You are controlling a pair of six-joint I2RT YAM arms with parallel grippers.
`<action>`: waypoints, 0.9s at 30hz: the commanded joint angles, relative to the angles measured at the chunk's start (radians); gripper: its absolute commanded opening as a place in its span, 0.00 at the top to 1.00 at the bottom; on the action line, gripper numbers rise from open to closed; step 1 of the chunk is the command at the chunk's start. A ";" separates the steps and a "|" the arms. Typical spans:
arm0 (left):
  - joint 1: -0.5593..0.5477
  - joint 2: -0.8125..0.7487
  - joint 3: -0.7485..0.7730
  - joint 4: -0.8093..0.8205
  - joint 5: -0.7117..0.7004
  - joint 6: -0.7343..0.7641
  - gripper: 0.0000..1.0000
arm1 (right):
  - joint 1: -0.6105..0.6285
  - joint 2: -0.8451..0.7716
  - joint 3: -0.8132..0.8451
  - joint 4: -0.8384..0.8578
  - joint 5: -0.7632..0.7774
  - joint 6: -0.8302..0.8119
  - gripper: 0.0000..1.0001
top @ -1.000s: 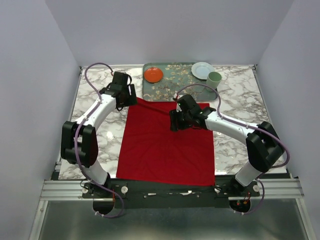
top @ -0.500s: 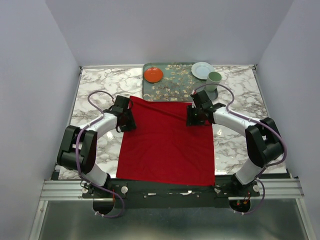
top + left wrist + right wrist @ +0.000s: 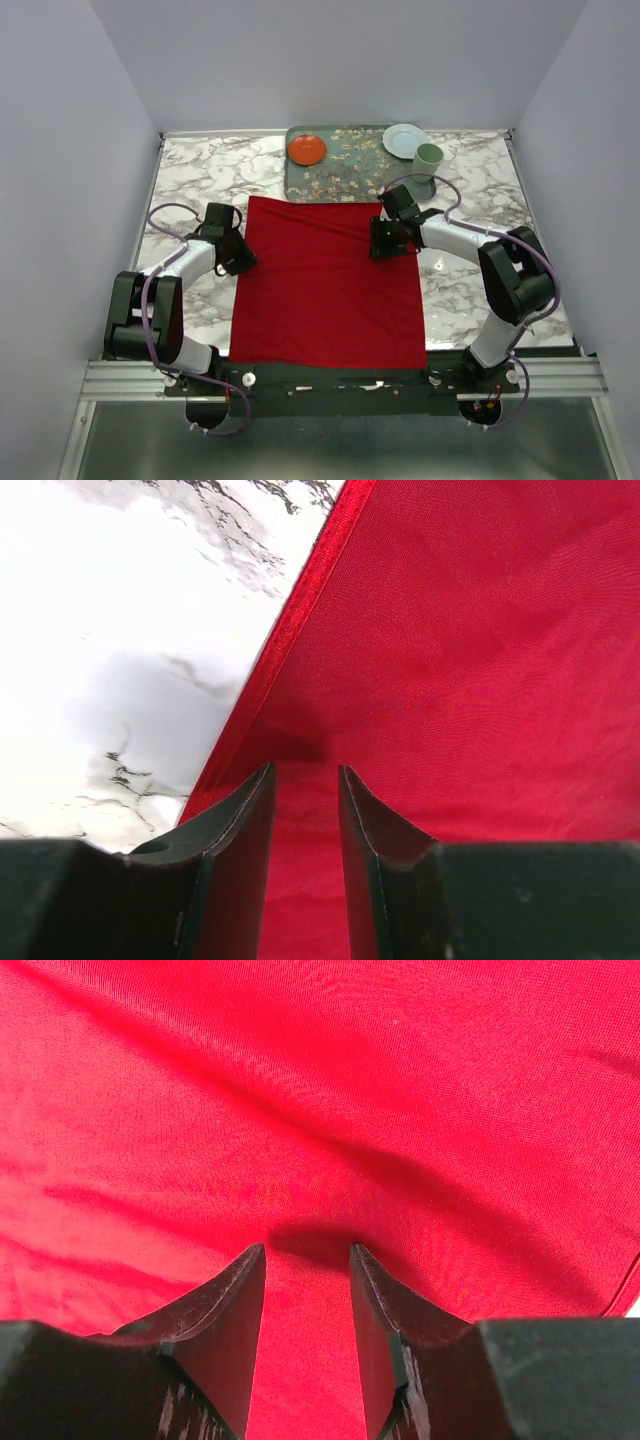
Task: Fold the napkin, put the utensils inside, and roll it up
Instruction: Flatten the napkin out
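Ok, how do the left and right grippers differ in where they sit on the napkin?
The left gripper sits at the napkin's left hem, marble table showing beside it; the right gripper is over cloth, inside the right edge. Cloth by the right gripper is creased; by the left gripper it lies smoother. Both are low on the cloth, jaws narrowly parted; a pinch cannot be confirmed.

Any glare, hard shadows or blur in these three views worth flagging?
Left wrist: the marble table is blown out to near white, while the napkin is crisp, with a small shadow ahead of the left end effector. Right wrist: even light, a dark shadow patch ahead of the right end effector, no glare. Top external: evenly lit and sharp, only soft shadows.
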 commanded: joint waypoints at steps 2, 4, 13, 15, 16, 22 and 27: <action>0.006 -0.022 0.021 -0.037 0.006 0.034 0.60 | 0.007 -0.006 0.033 0.003 -0.027 -0.023 0.52; 0.005 -0.042 0.042 -0.054 -0.002 0.052 0.59 | 0.005 -0.035 0.035 -0.003 -0.014 -0.024 0.47; -0.009 -0.031 0.136 -0.043 0.061 0.086 0.54 | -0.024 0.038 0.156 -0.035 0.031 -0.038 0.34; -0.012 0.033 0.157 -0.040 0.061 0.095 0.54 | -0.044 0.063 0.186 -0.037 0.055 -0.040 0.37; -0.014 0.052 0.174 -0.040 0.066 0.100 0.54 | -0.053 0.075 0.199 -0.035 0.057 -0.041 0.39; -0.043 0.098 0.135 -0.023 0.046 0.065 0.53 | -0.108 0.173 0.274 -0.037 0.071 -0.067 0.54; -0.052 0.063 0.069 -0.031 0.038 0.034 0.48 | -0.139 0.212 0.283 -0.038 0.071 -0.069 0.55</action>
